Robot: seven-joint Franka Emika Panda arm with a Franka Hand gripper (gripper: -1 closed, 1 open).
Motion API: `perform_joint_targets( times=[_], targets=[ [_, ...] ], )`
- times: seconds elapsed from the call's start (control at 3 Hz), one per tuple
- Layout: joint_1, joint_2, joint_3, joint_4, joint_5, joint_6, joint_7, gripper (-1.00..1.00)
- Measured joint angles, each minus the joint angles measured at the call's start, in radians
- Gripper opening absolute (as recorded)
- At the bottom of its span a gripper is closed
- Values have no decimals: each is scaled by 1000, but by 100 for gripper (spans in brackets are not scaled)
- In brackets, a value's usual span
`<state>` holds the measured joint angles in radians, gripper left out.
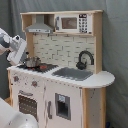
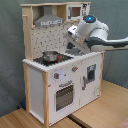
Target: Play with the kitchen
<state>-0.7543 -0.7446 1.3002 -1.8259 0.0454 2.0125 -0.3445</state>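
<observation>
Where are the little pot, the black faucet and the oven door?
Pot (image 1: 32,62), first exterior view, its metal side.
Black faucet (image 1: 86,55), first exterior view, its curved spout.
Oven door (image 2: 64,96), second exterior view, its dark window.

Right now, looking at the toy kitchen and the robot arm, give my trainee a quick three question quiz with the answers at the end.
1. True or false: a metal pot sits on the hob of the kitchen.
2. Multiple choice: in the first exterior view, the black faucet stands A) over the hob, B) behind the sink, C) on the oven door.
3. Fill the gap: the grey hood hangs directly above the ____.

Key: 1 true. 2 B. 3 hob.
</observation>
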Motion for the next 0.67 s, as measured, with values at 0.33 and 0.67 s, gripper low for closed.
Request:
perform_joint_targets(
  times=[0.33, 0.67],
  targets=[
    [-52, 69, 59, 46, 7, -6, 1, 100],
    [-102, 122, 122, 91, 11, -15, 5, 100]
  ],
)
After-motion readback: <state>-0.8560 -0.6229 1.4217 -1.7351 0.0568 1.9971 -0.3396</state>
